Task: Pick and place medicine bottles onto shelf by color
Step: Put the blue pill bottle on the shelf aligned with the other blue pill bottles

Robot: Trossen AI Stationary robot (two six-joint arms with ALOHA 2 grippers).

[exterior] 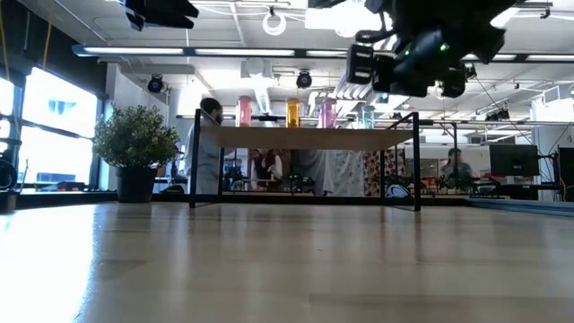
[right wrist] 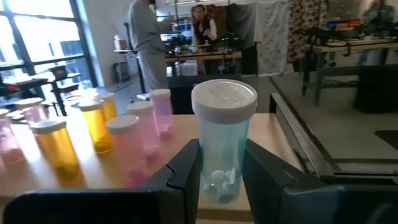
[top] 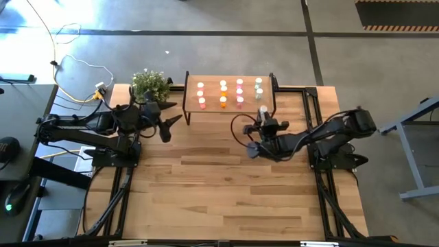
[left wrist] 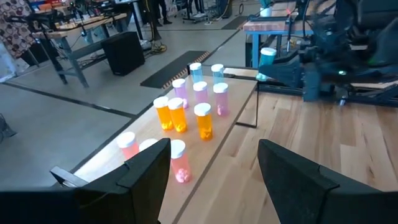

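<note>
Right pincer point(right wrist: 221, 177) is clamped on a green bottle point(right wrist: 222, 146) beside the shelf point(top: 193, 106) | left pincer point(left wrist: 214, 171) is held apart, empty | eleven bottles are sorted; one is left.

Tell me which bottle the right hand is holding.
The green bottle with the white cap, clamped in the right hand. Every other bottle stands free on the shelf; this one sits apart at its front right edge.

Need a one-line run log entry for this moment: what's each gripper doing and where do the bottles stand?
right gripper: shut on green bottle, at shelf edge | left gripper: open, empty, left of shelf | other bottles: on shelf in colour rows
</note>
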